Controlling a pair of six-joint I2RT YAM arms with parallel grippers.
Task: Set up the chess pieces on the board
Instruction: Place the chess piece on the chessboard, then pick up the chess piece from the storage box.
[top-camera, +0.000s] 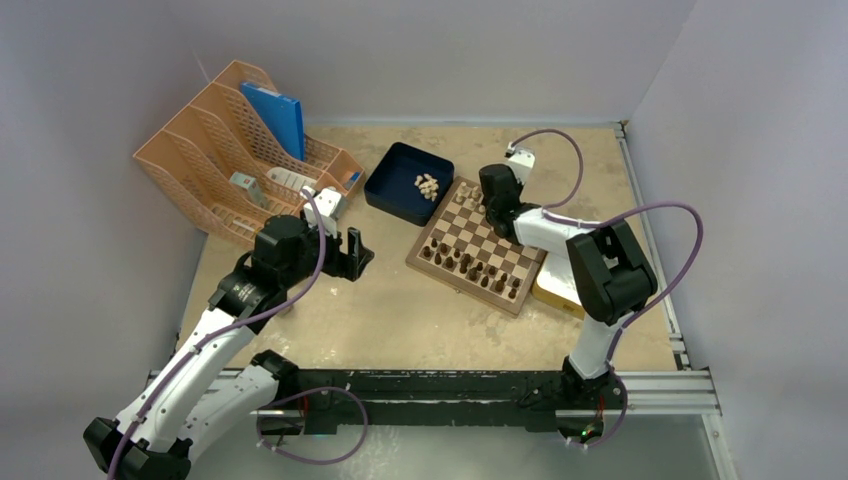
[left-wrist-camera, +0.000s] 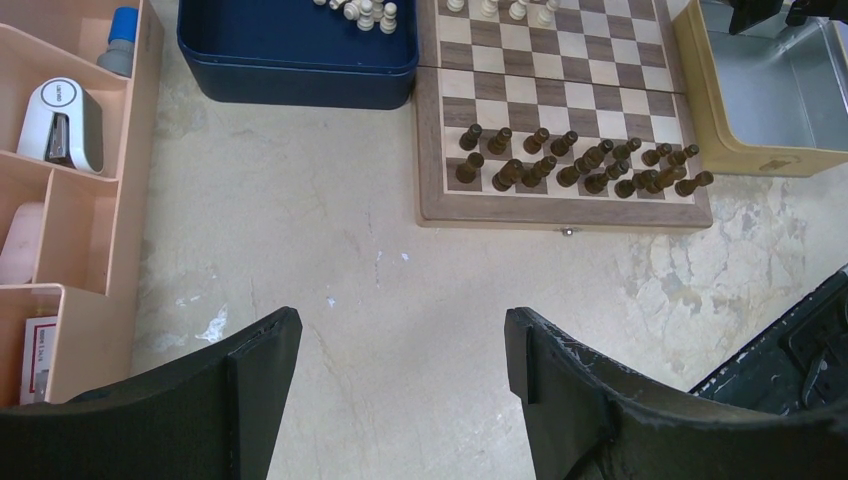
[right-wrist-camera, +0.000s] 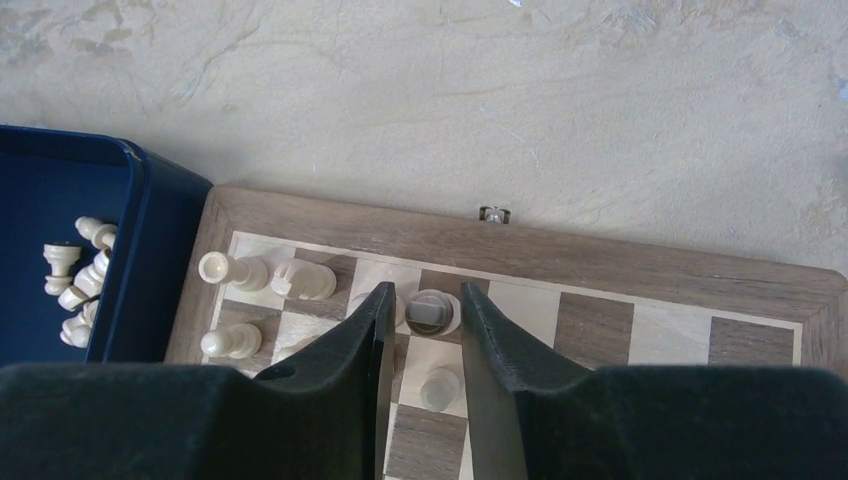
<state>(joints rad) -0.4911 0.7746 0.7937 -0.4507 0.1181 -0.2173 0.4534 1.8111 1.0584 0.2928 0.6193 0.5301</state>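
The board (top-camera: 520, 262) lies right of centre, with dark brown pieces (top-camera: 470, 265) along its near rows. My right gripper (right-wrist-camera: 425, 292) hangs over the board's far end, its fingers slightly apart on either side of a cream piece (right-wrist-camera: 432, 312) that stands on a dark back-row square. A few more cream pieces (right-wrist-camera: 230, 270) stand near that corner. Several cream pieces (top-camera: 428, 186) lie in the dark blue tray (top-camera: 400, 205). My left gripper (left-wrist-camera: 400, 330) is open and empty above bare table, left of the board (left-wrist-camera: 560, 212).
An orange desk organizer (top-camera: 240, 160) with a stapler stands at the back left. A yellow-rimmed metal tray (left-wrist-camera: 780, 100) sits against the board's right side. The blue tray (left-wrist-camera: 300, 70) touches the board's far left corner.
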